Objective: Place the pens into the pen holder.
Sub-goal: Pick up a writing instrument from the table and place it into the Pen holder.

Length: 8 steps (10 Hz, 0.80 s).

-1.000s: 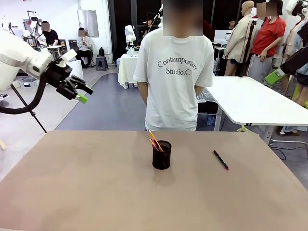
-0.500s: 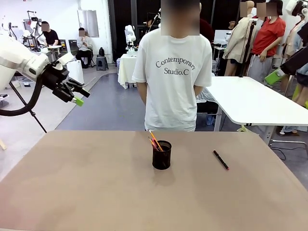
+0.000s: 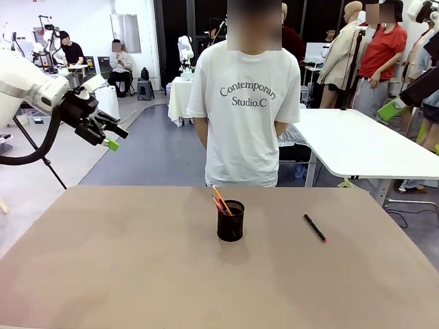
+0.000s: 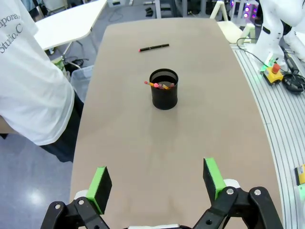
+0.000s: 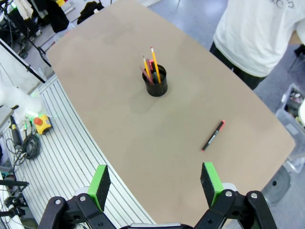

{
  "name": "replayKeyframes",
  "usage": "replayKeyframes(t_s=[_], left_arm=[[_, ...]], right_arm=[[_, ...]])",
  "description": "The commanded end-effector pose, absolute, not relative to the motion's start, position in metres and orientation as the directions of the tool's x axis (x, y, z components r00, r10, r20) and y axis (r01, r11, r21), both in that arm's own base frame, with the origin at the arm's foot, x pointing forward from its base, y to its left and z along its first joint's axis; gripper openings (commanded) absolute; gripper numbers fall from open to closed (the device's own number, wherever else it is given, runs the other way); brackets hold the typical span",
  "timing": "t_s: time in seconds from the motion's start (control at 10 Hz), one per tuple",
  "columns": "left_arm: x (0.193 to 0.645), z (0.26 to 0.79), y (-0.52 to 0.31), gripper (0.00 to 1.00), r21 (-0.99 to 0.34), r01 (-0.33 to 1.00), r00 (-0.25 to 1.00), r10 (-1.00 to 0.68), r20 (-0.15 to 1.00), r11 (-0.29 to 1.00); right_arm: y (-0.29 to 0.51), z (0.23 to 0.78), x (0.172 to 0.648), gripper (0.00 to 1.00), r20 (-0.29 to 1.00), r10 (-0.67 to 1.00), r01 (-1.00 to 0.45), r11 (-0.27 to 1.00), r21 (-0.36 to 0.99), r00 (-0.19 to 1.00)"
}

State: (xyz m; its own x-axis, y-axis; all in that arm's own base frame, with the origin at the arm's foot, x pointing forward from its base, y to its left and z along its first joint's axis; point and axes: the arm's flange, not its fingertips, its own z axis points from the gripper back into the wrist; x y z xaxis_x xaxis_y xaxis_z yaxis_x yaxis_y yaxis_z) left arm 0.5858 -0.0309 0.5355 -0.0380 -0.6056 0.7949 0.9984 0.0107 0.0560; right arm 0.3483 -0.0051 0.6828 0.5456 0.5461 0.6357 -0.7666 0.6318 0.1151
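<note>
Shirt (image 3: 243,147) print: "Contemporary Studio.C"

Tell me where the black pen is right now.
In the front view the black pen lies flat on the table, right of the pen holder and apart from it, on the robot's right side.

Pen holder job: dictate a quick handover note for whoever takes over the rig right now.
Left gripper: fingers open, empty, raised beyond the table's left side.
Right gripper: fingers open, empty, high over the right side.
Pen holder: upright mid-table; yellow-orange pencil and pinkish pen stand in it.
Black pen: flat on the table, right of the holder, apart from it.
Left to do: put the black pen in, probably with the right arm.
</note>
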Motion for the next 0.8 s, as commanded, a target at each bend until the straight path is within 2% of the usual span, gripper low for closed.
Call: replayKeyframes(t_s=[0.0, 0.7], left_arm=[[0.5862, 0.5372, -0.0309, 1.0, 0.06, 0.998, -0.039, -0.604, 0.796, 0.015], [0.5862, 0.5372, -0.0309, 1.0, 0.06, 0.998, -0.039, -0.604, 0.796, 0.015]], right_arm=[[-0.0036, 0.6848, 0.3485, 1.0, 0.645, 0.537, -0.769, 0.627, 0.126, 0.544], [-0.0036, 0.6848, 0.3485, 1.0, 0.645, 0.537, -0.769, 0.627, 0.126, 0.544]])
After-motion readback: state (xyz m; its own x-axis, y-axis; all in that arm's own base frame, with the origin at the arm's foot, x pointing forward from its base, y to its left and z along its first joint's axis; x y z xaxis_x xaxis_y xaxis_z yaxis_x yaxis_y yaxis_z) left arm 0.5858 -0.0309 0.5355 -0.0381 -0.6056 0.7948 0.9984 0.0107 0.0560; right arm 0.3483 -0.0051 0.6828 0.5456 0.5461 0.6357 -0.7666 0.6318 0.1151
